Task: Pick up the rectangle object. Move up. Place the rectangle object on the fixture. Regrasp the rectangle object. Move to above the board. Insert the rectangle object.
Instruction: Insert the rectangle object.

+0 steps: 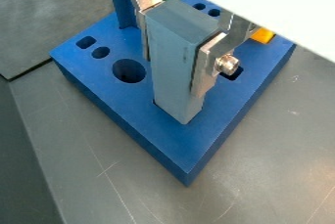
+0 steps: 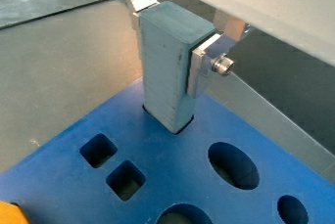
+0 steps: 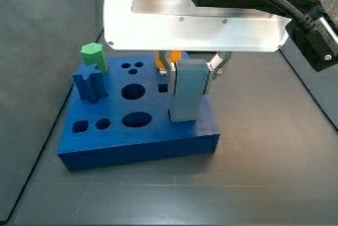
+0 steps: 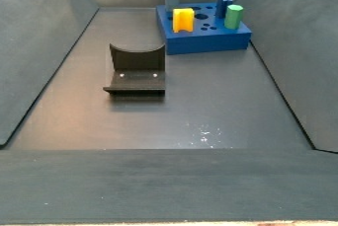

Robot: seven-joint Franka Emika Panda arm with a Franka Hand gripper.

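The rectangle object [image 1: 173,62] is a slate grey-blue block standing upright between my fingers [image 1: 214,67]. Its lower end sits in a hole at a corner of the bright-blue board [image 1: 137,111]. It shows the same way in the other wrist view [image 2: 167,71] and in a side view [image 3: 187,90]. My gripper [image 1: 174,47] is shut on the block, directly above the board [image 3: 132,136]. The fixture [image 4: 134,70], dark with a U-shaped notch, stands bare on the floor away from the board [image 4: 205,35].
A darker blue upright peg and a green one stand in the board's far corner. A yellow arched piece [image 4: 183,20] stands on the board behind the block. Round and square holes [image 1: 127,69] lie open. Grey sloping walls [image 4: 53,42] ring the floor.
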